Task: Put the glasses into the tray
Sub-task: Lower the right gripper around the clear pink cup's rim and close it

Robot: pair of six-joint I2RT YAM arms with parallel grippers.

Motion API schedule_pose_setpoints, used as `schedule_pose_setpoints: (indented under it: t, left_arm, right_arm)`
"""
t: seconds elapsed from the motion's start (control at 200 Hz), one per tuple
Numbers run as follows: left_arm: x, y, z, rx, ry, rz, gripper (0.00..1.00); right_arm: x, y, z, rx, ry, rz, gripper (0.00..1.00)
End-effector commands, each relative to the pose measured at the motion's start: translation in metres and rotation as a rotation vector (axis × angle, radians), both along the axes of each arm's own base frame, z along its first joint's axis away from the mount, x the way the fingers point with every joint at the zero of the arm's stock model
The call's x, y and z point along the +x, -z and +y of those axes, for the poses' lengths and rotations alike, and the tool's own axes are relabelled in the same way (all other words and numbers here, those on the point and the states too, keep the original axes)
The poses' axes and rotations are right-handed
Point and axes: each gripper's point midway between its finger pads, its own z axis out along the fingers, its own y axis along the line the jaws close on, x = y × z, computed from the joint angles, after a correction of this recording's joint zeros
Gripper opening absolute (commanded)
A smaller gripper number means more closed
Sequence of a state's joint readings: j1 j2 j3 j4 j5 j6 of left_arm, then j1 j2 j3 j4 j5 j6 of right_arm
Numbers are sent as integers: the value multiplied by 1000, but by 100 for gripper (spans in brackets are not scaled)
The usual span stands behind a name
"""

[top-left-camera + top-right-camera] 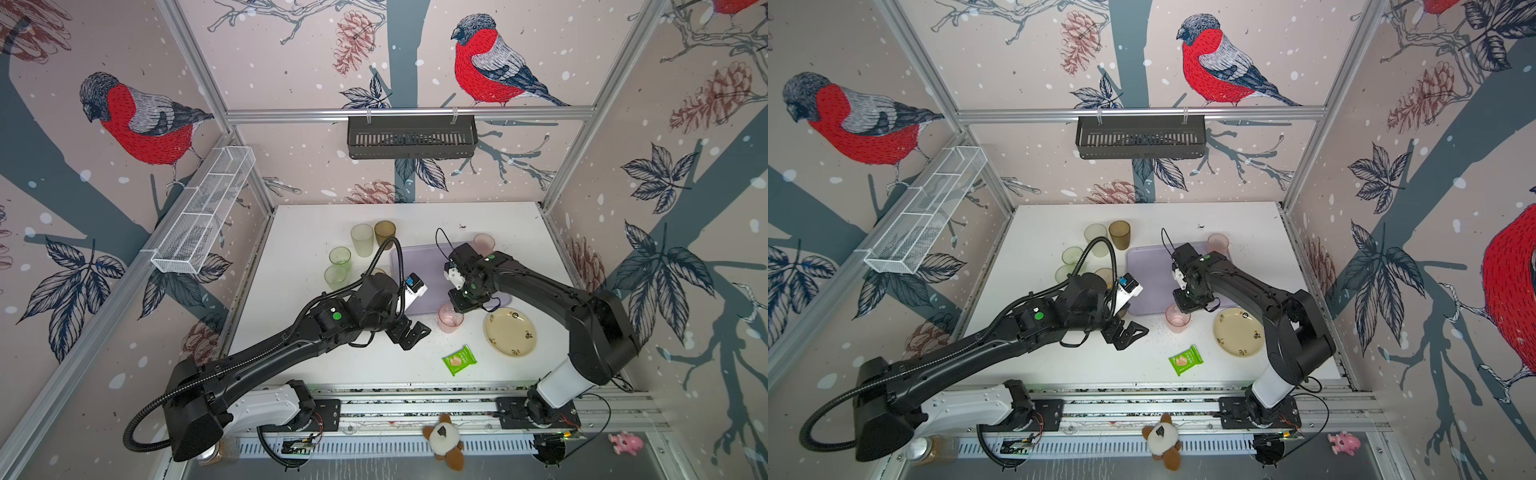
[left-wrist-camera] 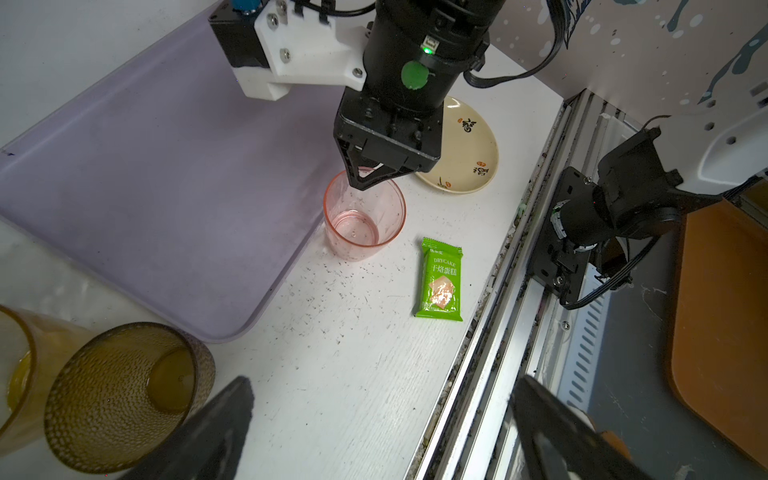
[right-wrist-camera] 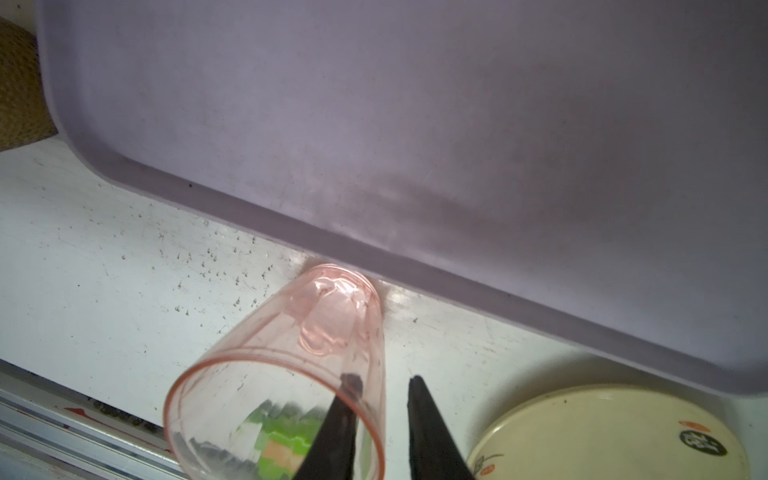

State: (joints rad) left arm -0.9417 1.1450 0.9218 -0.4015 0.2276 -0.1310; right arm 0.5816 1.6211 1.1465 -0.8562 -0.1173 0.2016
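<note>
White table: the pink glass stands upright beside the tray, at its 6 o'clock edge. Astride the rim, the right gripper is not yet pinching. Close squarely, lift above the tray's edge, and carry toward 12. Meanwhile the left gripper hangs spread wide.

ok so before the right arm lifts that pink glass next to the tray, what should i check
1. Right pincer straddles the rim of the near pink glass, one finger inside, one outside: ok.
2. Grip closed on the wall: not ok; a gap shows beside the outer finger.
3. Glass upright on the table, just outside the tray rim: ok.
4. Tray floor beside it bare: ok.
5. Left pincer open, empty, left of the glass in a top view: ok.
6. Plate apart from the glass: ok.
</note>
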Motion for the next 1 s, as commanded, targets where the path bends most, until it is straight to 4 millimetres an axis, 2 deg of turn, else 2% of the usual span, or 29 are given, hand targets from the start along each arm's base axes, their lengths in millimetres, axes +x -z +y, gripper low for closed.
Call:
schedule_pose_setpoints:
  t: [0.0,0.996]
  left_arm:
    - [4,-7,-4,-25,3,-34,98]
    - [7,-10,-4,-27,-11,-48,98]
  right_arm:
    - [0,0,-2,-26,-20,-6,24]
    - [0,2,-3,-53,-43,-9,18]
